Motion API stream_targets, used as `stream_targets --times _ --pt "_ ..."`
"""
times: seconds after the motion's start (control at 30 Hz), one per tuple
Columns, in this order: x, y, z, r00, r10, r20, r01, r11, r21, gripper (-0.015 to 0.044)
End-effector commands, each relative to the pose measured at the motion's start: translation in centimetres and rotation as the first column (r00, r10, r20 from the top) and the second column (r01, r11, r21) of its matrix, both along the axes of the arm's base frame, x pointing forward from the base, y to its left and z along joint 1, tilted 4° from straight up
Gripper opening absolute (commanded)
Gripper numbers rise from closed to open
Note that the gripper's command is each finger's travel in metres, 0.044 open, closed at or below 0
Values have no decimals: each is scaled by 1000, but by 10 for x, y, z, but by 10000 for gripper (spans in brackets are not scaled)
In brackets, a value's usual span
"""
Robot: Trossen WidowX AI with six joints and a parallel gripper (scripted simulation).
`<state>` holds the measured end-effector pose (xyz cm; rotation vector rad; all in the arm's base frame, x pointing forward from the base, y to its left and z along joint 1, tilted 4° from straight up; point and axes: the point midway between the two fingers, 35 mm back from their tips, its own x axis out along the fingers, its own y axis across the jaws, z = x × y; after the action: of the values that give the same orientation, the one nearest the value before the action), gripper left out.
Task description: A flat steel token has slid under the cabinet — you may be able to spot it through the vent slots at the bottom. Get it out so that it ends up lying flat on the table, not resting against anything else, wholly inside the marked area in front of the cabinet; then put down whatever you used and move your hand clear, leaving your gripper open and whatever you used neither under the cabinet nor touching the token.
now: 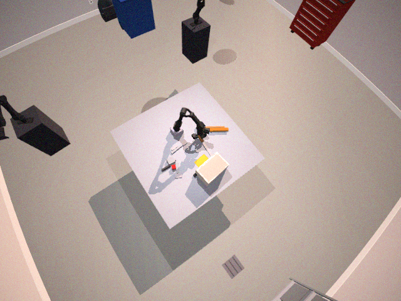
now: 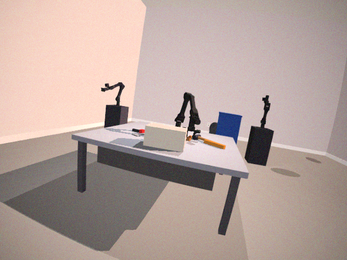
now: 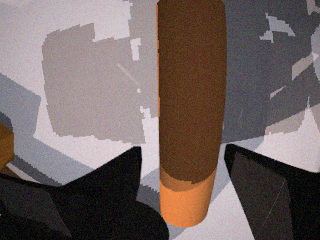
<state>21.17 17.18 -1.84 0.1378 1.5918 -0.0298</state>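
My gripper [image 1: 199, 136] [image 3: 183, 152] is open, its fingers apart on both sides of the orange-brown handle [image 1: 201, 138] [image 2: 188, 138] [image 3: 192, 95] of a tool, with gaps in the wrist view. In the top view a thin rod [image 1: 206, 148] runs from this handle toward the cabinet. The pale box-shaped cabinet [image 1: 212, 168] [image 2: 164, 137] stands on the table [image 1: 170, 207] [image 2: 207, 159]. A yellow marked area [image 1: 201, 160] lies beside the cabinet on the arm's side. I cannot make out the token in any view; the vent slots are hidden.
A long orange bar lies beside the gripper. A red block [image 1: 173, 167] [image 2: 141, 131] and a dark bar [image 1: 166, 168] [image 2: 135, 130] lie across the table. A pale slim piece [image 1: 177, 148] lies near the arm's base. A small black object [image 1: 195, 175] is at the cabinet's side.
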Motion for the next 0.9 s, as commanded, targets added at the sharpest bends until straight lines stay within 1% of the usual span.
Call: stream_targets --times 0.0,0.43,0.57,0.87 --pt "0 0 -1 1000 -1 2 1 1000 -1 270" --pt "-2 0 -5 1000 0 2 0 1000 -1 270" --pt "0 1 -3 1000 4 5 -4 1000 3 165" --pt "0 1 -3 1000 4 5 -4 1000 3 105"
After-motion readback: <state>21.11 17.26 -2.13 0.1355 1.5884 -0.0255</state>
